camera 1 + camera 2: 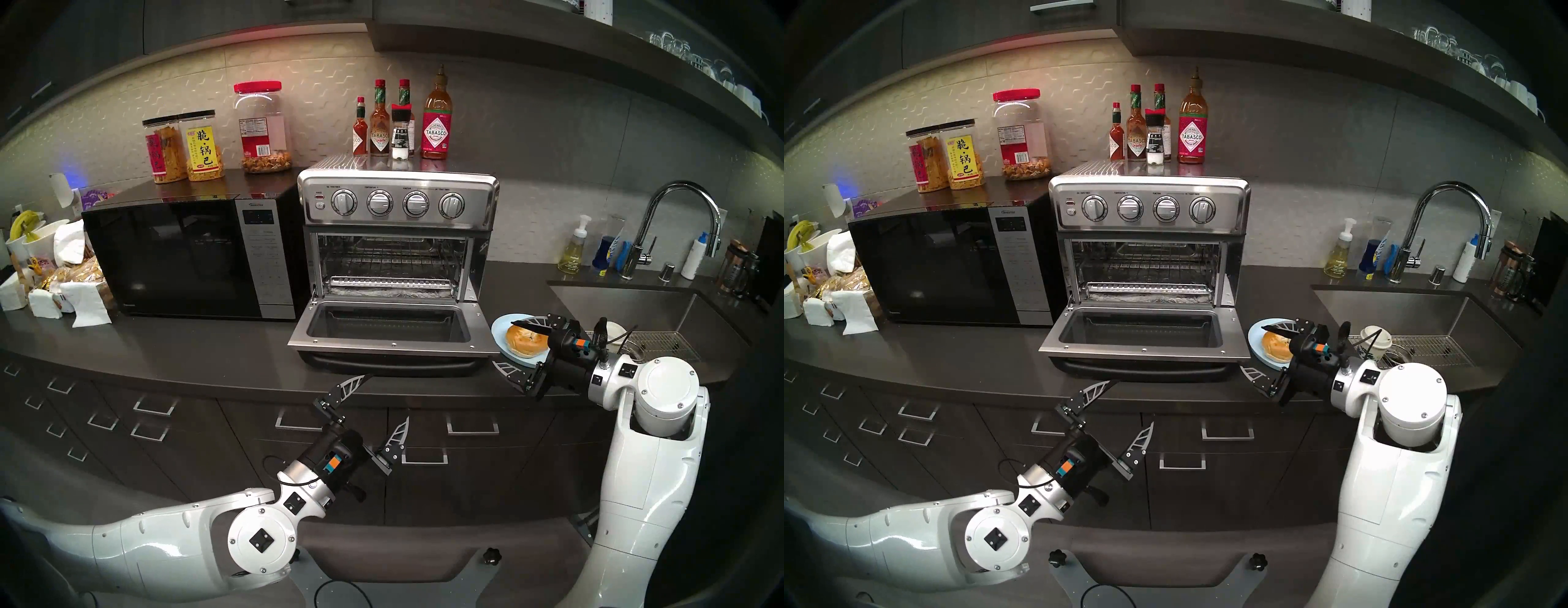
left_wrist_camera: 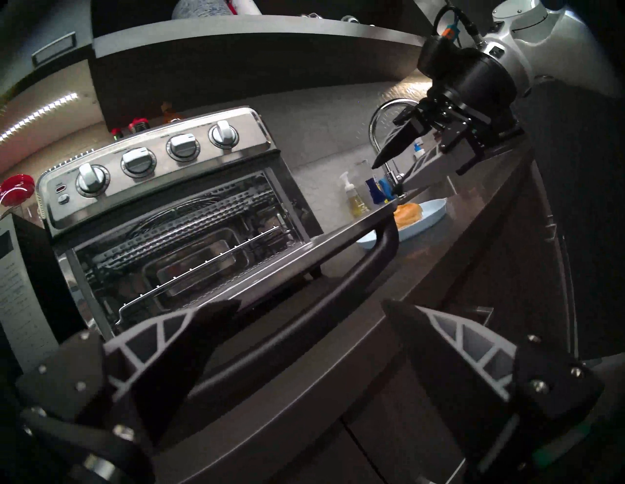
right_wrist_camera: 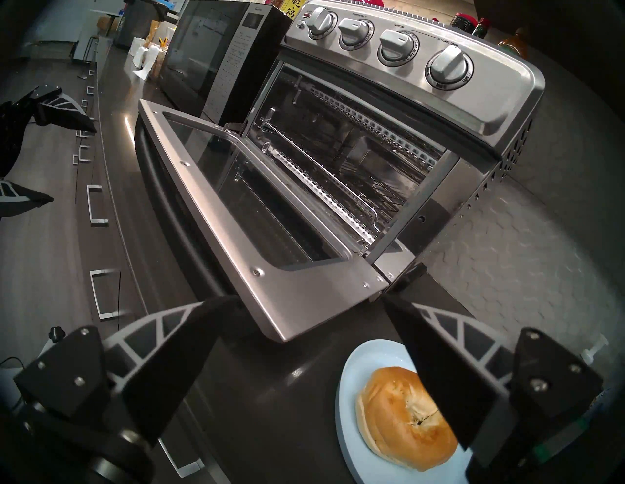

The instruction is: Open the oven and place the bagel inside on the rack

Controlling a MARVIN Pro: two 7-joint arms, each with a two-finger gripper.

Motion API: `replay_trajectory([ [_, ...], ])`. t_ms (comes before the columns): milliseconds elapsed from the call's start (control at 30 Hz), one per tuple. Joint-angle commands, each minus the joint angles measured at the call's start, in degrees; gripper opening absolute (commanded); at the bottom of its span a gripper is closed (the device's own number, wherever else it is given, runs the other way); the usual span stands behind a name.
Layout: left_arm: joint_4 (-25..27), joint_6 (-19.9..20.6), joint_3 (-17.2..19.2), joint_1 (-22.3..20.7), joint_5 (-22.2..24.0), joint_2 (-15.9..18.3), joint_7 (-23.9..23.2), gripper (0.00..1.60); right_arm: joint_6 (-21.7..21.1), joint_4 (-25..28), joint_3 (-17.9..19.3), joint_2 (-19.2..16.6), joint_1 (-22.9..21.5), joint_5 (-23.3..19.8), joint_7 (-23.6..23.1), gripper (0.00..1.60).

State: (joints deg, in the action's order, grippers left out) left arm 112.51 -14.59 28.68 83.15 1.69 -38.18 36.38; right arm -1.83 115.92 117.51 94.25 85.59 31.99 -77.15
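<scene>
The brushed-steel oven (image 1: 399, 204) stands mid-counter with its glass door (image 1: 388, 327) dropped flat toward me. Inside, the wire rack (image 1: 390, 282) spans the cavity with nothing on it. To the right of the door the golden bagel (image 1: 526, 339) lies on a light blue plate (image 1: 502, 329). My right gripper (image 1: 503, 344) hovers open over the plate, one finger above the bagel (image 3: 399, 422) and the other over the counter's front edge, holding nothing. My left gripper (image 1: 389, 397) is open and empty, in front of the counter edge below the door's handle.
A black microwave (image 1: 182, 259) stands against the oven's left side, with snack jars on top. Sauce bottles (image 1: 437, 123) stand on the oven. Right of the plate lies the sink (image 1: 636, 310), with a faucet, soap bottles and a paper cup (image 1: 1376, 339).
</scene>
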Motion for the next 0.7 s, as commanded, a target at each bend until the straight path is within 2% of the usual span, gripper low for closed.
replay_trajectory([
  [0, -1.8, -6.7, -0.1, 0.7, -4.2, -4.4, 5.1, 1.6, 0.0, 1.1, 0.0, 0.1, -0.4, -0.6, 0.0, 1.6],
  [33, -2.4, -8.2, -0.2, 0.7, -4.7, -4.8, 5.6, 1.6, 0.0, 1.1, 0.0, 0.1, -0.4, -0.6, 0.0, 1.6],
  [100, -2.7, -8.6, -0.2, 0.6, -5.2, -5.0, 5.9, 1.6, 0.0, 1.1, 0.0, 0.1, -0.4, -0.6, 0.0, 1.6],
  [300, -5.5, -15.7, 0.0, 0.7, -6.6, -8.0, 9.3, 1.6, 0.0, 1.1, 0.0, 0.1, -0.5, -0.6, 0.0, 1.6],
  [333, -5.5, -15.7, 0.0, 0.7, -6.6, -8.0, 9.3, 1.6, 0.0, 1.1, 0.0, 0.1, -0.5, -0.6, 0.0, 1.6],
  [433, -6.7, -19.9, 0.1, 0.7, -6.8, -10.3, 11.6, 1.6, 0.0, 1.1, 0.0, 0.1, -0.5, -0.5, 0.0, 1.6],
  [500, -6.9, -19.6, 0.1, 0.7, -7.3, -10.7, 12.1, 1.6, 0.0, 1.1, 0.0, 0.1, -0.5, -0.5, 0.0, 1.6],
  [667, -9.8, -25.8, 0.3, 0.4, -9.6, -13.6, 15.5, 1.6, 0.0, 1.1, 0.0, 0.1, -0.5, -0.5, 0.0, 1.6],
])
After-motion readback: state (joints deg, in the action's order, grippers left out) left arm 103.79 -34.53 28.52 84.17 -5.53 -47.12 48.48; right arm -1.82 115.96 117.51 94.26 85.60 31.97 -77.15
